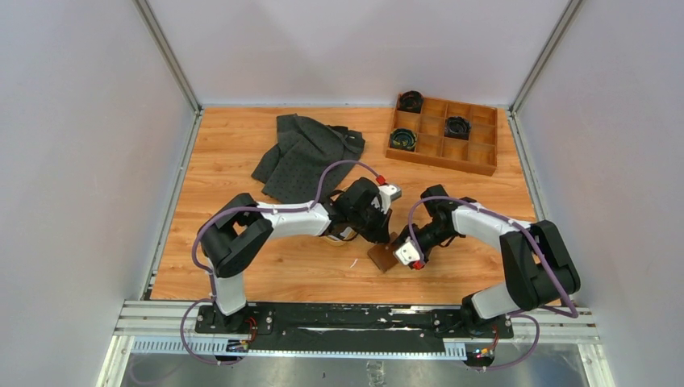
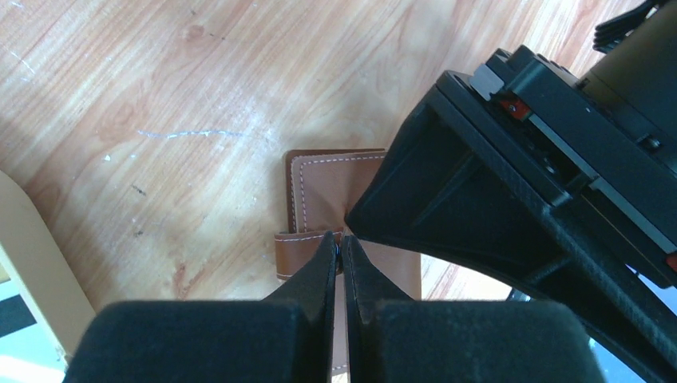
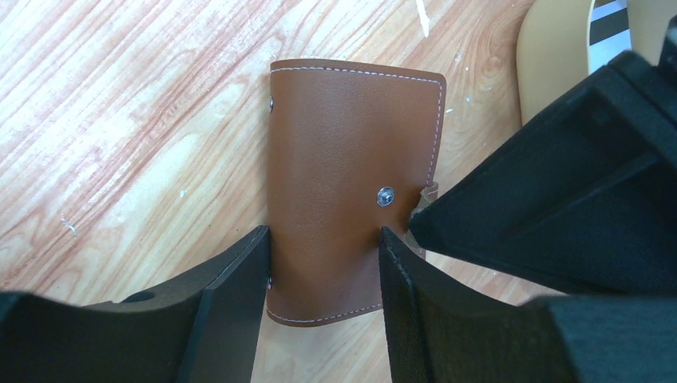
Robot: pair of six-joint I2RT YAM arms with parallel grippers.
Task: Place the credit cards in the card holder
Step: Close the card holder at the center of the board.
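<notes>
**Asker:** Where is the card holder, and what are your hands doing?

**Me:** The card holder (image 3: 335, 183) is lying shut on the desk (image 1: 242, 129), near the middle, between my two arms. My right hand (image 3: 325, 235) is holding it with one finger against the spine edge and the other on the cover, so I am grasping it across its width. My left hand (image 2: 342, 255) is clenched on the strap (image 2: 299, 251) at the holder's edge.

**Asker:** Which step are you on?

**Me:** I am judging it to be the opening step. No card is going in yet. The snap button (image 3: 386, 195) is showing bare on the cover, so the strap seems to be off it. A striped credit card (image 3: 613, 17) is waiting in the tan tray (image 3: 551, 56) just beside the holder. The next move is calling for my left hand to draw the strap and cover over while my right is steadying the holder.

**Asker:** Is there room for that?

**Me:** Room is running tight. My hands are crowding each other at the strap edge, the tray is sitting close on my left arm's side, and the desk's near edge is lying near. Open wood is stretching far-side, where a dark cloth (image 1: 306, 153) and a wooden box (image 1: 448, 133) are lying well apart.
</notes>
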